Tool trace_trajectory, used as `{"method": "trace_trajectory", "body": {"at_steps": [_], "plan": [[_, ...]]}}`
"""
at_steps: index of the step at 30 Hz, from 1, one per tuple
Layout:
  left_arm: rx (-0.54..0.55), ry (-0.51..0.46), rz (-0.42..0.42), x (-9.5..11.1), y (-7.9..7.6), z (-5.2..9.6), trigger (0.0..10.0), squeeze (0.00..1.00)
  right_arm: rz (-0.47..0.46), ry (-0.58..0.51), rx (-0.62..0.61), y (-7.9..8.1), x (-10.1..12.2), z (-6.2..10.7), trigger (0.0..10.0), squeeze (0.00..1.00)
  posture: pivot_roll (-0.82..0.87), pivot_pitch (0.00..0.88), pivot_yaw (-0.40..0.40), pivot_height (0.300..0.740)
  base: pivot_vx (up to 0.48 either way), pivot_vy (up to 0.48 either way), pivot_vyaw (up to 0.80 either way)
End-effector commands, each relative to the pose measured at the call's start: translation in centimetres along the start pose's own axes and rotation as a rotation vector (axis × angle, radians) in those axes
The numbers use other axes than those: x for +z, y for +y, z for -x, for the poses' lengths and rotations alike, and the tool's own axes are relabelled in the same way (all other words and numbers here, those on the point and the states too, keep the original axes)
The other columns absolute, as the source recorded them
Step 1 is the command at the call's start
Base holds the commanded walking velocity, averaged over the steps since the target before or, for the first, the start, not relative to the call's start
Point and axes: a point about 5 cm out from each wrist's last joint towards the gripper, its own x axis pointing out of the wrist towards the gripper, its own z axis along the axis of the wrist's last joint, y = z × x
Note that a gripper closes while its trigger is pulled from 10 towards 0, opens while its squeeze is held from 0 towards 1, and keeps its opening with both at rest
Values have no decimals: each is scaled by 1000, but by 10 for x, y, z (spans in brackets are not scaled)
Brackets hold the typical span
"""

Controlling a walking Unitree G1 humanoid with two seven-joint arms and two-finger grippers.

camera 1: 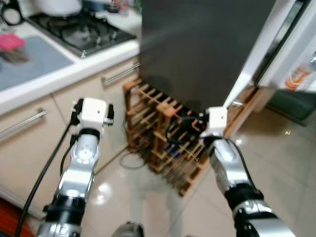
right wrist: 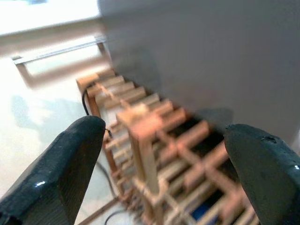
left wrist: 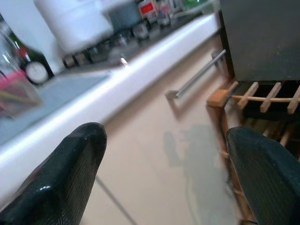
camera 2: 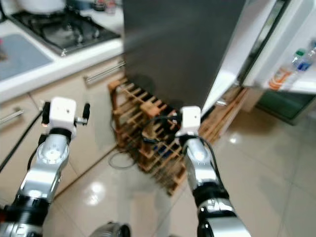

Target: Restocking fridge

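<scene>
The fridge [camera 1: 207, 44] stands ahead, its dark grey side facing me and its white door [camera 1: 269, 47] swung open on the right. Bottles [camera 2: 286, 74] sit on the door shelf. Both silver arms are raised in front of me: the left wrist [camera 1: 93, 112] is before the cabinets, the right wrist [camera 1: 216, 121] over the wooden wine rack [camera 1: 163, 133]. My left gripper [left wrist: 166, 154] is open with nothing between its fingers [left wrist: 70, 173], pointing at the cabinet fronts. My right gripper [right wrist: 164, 145] is open and empty too, pointing at the rack and the fridge side.
On the left runs a white counter [camera 1: 64, 74] with a gas hob [camera 1: 81, 29], a white pot [camera 1: 59, 6] and a pink item [camera 1: 11, 42]. Beige cabinets with bar handles [camera 1: 121, 73] stand below it. A cable [camera 1: 129, 160] loops on the glossy tile floor [camera 1: 276, 163].
</scene>
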Motion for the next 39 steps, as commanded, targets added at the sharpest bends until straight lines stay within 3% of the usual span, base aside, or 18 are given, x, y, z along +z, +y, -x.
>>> {"method": "trace_trajectory", "body": {"at_steps": [1,2,6,8,9,14,19,23,26,31,37,39], "plan": [[-13,-35,-12,10,6,-2,10000,0,-8,-53,-4,3,10,-2,10000,0,7,0,43,740,0,0,438],[-14,-25,10,12,13,-6,10000,0,-9,-68,-7,6,10,-2,10000,0,6,0,67,740,0,0,438],[-2,-30,59,15,16,-11,10000,0,-15,-76,-4,10,11,-5,10000,0,4,0,53,740,0,0,438],[11,-26,88,16,14,-12,10000,0,8,-77,29,15,14,-8,10000,0,4,0,34,740,0,0,431],[18,-10,129,15,7,-10,10000,0,32,-79,70,20,19,-12,10000,0,2,0,9,740,0,0,438],[6,9,173,12,-18,-1,10000,0,92,-48,147,20,29,-22,10000,0,3,0,-47,740,0,0,433],[44,66,209,0,-25,4,10000,0,103,-59,155,18,37,-26,10000,0,0,0,-76,740,0,0,85],[117,153,286,-17,-20,7,10000,0,95,-68,154,18,38,-27,10000,0,-7,0,-75,740,0,0,0],[162,164,260,-21,-12,6,10000,0,89,-73,162,22,38,-27,10000,20,-16,0,-65,740,0,0,0],[157,97,243,-7,-7,2,10000,0,72,-70,165,27,34,-27,10000,47,-8,0,-49,740,0,-382,0],[148,87,249,-3,-4,-3,10000,0,111,-60,169,37,30,-28,10000,0,4,0,-45,740,188,-268,0],[142,76,249,-1,-2,-8,10000,0,78,-68,176,38,30,-27,10000,8,5,0,-45,740,0,0,0]]}}
